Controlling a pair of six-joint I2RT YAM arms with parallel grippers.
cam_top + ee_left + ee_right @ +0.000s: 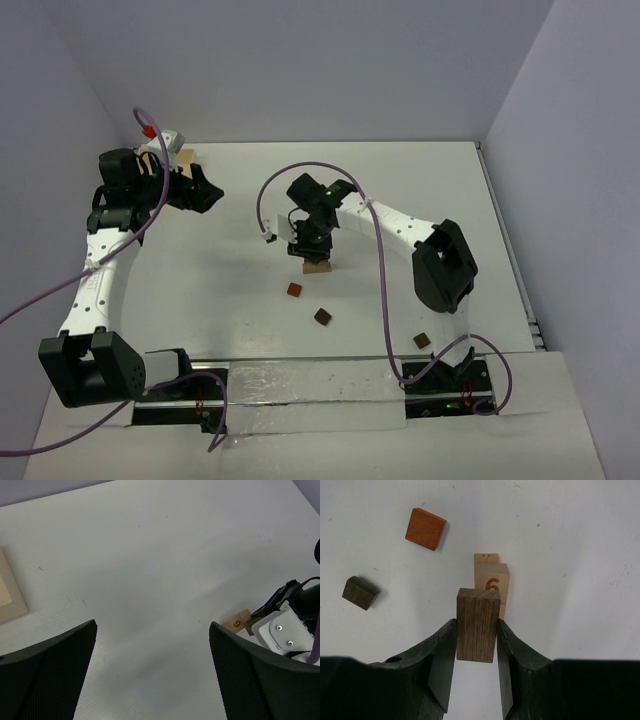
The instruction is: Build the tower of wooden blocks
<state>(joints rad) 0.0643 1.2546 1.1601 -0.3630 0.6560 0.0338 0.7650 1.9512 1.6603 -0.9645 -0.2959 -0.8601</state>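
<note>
In the right wrist view my right gripper is shut on a dark brown wood block, held upright between the fingers. Just beyond it stands the tower, a small stack of light tan blocks whose top one bears a "6". I cannot tell whether the held block touches the stack. From above, the right gripper hangs over the tan stack at mid-table. My left gripper is far left and open, with nothing between its fingers. The tan block shows at that view's right.
Loose blocks lie near the stack: a reddish-brown one, a dark one, and another dark one by the right arm's base. A pale wooden box sits at the back left.
</note>
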